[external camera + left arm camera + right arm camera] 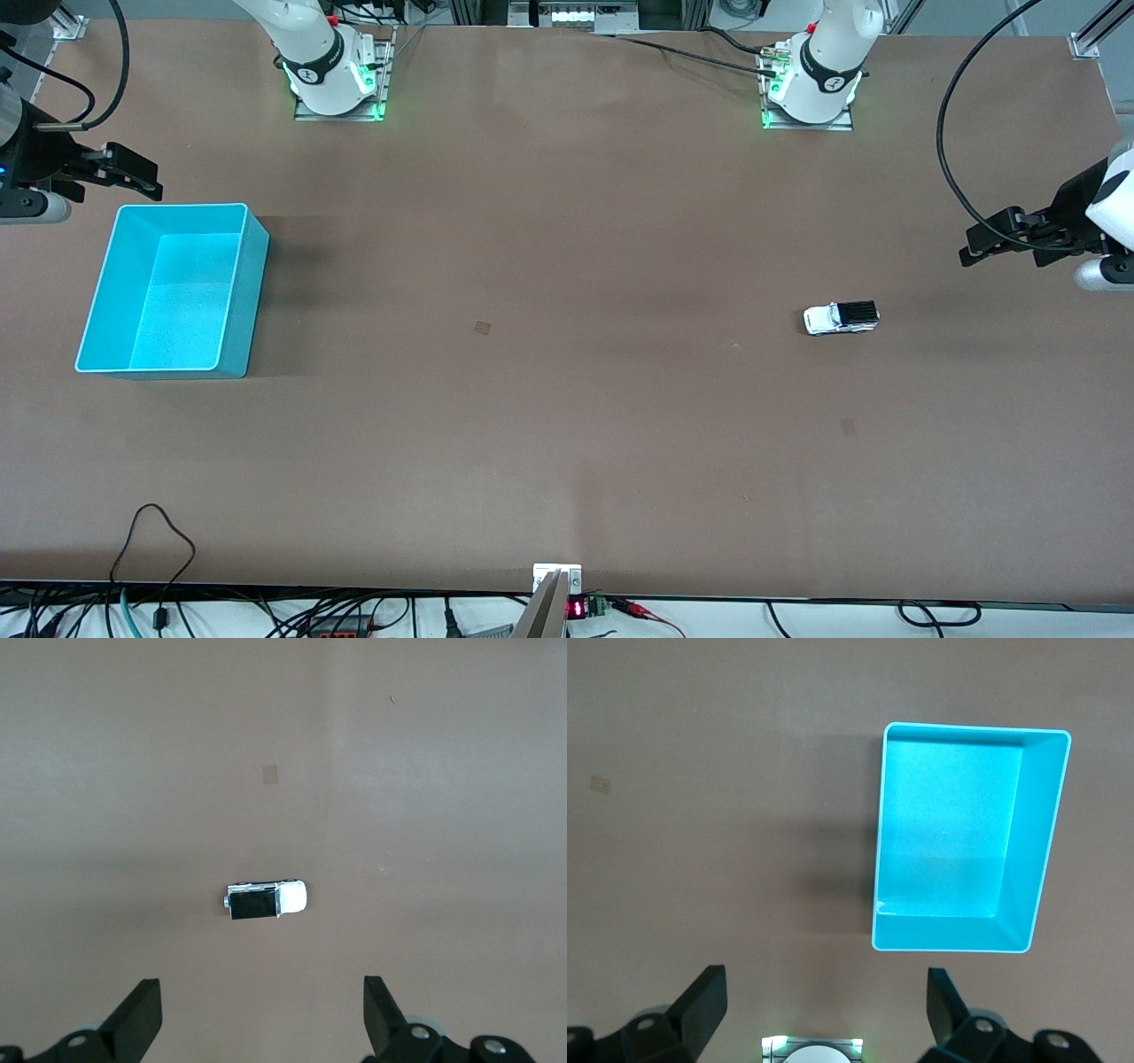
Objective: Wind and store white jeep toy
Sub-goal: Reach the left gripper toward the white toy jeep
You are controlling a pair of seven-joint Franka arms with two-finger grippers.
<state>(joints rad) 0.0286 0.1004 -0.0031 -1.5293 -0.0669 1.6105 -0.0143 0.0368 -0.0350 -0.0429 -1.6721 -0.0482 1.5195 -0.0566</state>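
Note:
The white jeep toy (841,317) is a tiny white car with a black ribbed roof. It stands on the brown table toward the left arm's end, and it also shows in the left wrist view (265,900). My left gripper (970,249) hangs open and empty in the air at the left arm's end of the table, apart from the jeep. In its wrist view the gripper (263,1014) is open with bare table between the fingers. The turquoise bin (248,292) stands empty at the right arm's end; it also shows in the right wrist view (1036,877). My right gripper (151,177) hangs open and empty by the bin's farther end.
The two arm bases (337,75) (811,84) stand along the table's farther edge. The right arm's base also shows in the right wrist view (812,1051). Cables and a small clamp with a red display (576,607) lie along the nearer edge.

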